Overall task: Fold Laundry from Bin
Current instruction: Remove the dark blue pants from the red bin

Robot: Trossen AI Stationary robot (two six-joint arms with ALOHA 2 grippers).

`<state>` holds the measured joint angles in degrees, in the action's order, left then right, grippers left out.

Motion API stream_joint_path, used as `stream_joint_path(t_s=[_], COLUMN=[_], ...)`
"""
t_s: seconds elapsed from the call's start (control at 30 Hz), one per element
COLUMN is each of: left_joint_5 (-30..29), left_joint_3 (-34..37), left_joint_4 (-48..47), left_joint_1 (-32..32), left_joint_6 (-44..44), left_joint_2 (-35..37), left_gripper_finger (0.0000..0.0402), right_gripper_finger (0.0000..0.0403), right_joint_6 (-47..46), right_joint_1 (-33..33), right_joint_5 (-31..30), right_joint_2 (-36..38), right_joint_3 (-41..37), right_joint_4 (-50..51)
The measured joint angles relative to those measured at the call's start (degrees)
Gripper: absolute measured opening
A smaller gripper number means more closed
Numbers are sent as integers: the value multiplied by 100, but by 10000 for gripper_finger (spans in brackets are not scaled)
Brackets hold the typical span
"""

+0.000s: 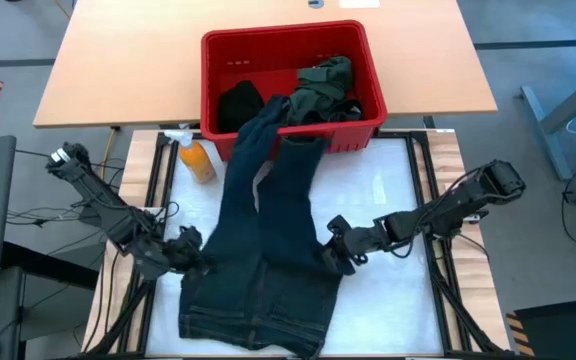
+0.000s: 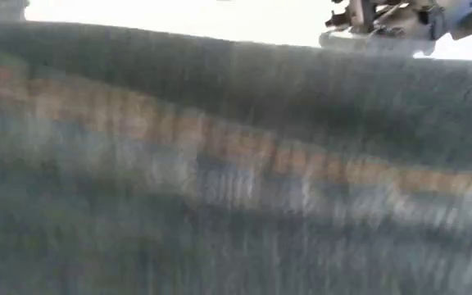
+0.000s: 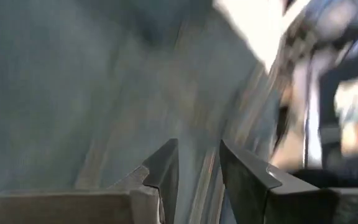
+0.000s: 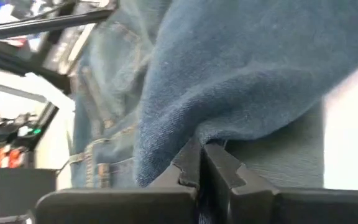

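Note:
Dark blue trousers [image 1: 268, 240] lie spread on the white table mat, waist [image 1: 253, 325] at the near edge. The leg ends [image 1: 268, 125] rest over the near rim of the red bin [image 1: 268, 32]. Inside the bin lie a dark olive piece [image 1: 323, 85] and a black cloth [image 1: 238, 100]. My left gripper [image 1: 186, 248] is at the trousers' left edge near the hip, partly open. My right gripper [image 1: 334, 255] is at their right edge, shut on the cloth. In the low view, blurred denim [image 2: 220, 164] fills the picture. I cannot tell what, if anything, my left gripper has between its two fingers [image 3: 163, 165]. It comes slanting down from the table's left. The picture is blurred, so I cannot tell whether one layer, several or none is there. My right gripper pinches a raised fold at the trousers' right edge [image 4: 191, 134] between its two fingers [image 4: 219, 168]. It comes slanting down from the table's right. The cloth bulges up over the fingertips, and the rest of the trousers lies on the mat.
An orange spray bottle [image 1: 196, 158] lies on the mat left of the trouser legs, just in front of the bin. Bare white mat [image 1: 378, 190] shows right of the legs. A wooden table [image 1: 118, 70] stands beyond the bin.

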<state>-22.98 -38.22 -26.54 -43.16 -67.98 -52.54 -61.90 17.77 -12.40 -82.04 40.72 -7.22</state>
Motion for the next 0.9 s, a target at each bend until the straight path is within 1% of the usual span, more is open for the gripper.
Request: stream_joint_path(t_s=[0.03,0.07,0.1,0.13,0.17,0.27,0.3,0.37,0.47,0.5,0.63,0.73,0.8,0.83,0.9], left_joint_5=[413,644,672,508,205,-685,-821,-842,-527,-405,201,864,1295,1484,1807], left_joint_3=[0,2,8,9,9,-1,-3,-2,-2,0,2,2,2,1,-2], left_joint_4=[-295,-559,-691,-656,-457,571,872,1190,1324,1332,1582,1894,2063,2082,2091], left_joint_1=[55,87,103,103,105,135,184,346,601,670,878,919,912,890,795], left_joint_6=[-210,-403,-526,-538,-445,427,728,1095,1097,1036,723,675,525,406,157], left_joint_2=[-2,-4,-6,-6,-8,-127,-232,-517,-1145,-1388,-2330,-2942,-3302,-3463,-3744], left_gripper_finger=[103,103,103,103,103,105,105,103,97,94,83,72,64,60,53], right_gripper_finger=[26,25,24,25,26,29,30,29,26,27,46,67,81,87,95], right_joint_6=[2,9,31,36,54,75,87,201,508,672,1429,1754,1996,2114,2271], right_joint_1=[-53,-100,-140,-171,-213,-407,-486,-656,-911,-985,-1249,-1340,-1403,-1451,-1556], right_joint_5=[55,83,83,77,76,75,68,58,80,171,1039,1411,1457,1385,968], right_joint_2=[0,0,0,2,2,2,2,2,0,0,-2,0,-2,-2,-2], right_joint_3=[16,42,61,77,97,136,154,221,459,548,875,1103,1284,1381,1560], right_joint_4=[103,186,265,357,447,647,763,1086,1580,1706,2114,2630,3104,3304,3521])
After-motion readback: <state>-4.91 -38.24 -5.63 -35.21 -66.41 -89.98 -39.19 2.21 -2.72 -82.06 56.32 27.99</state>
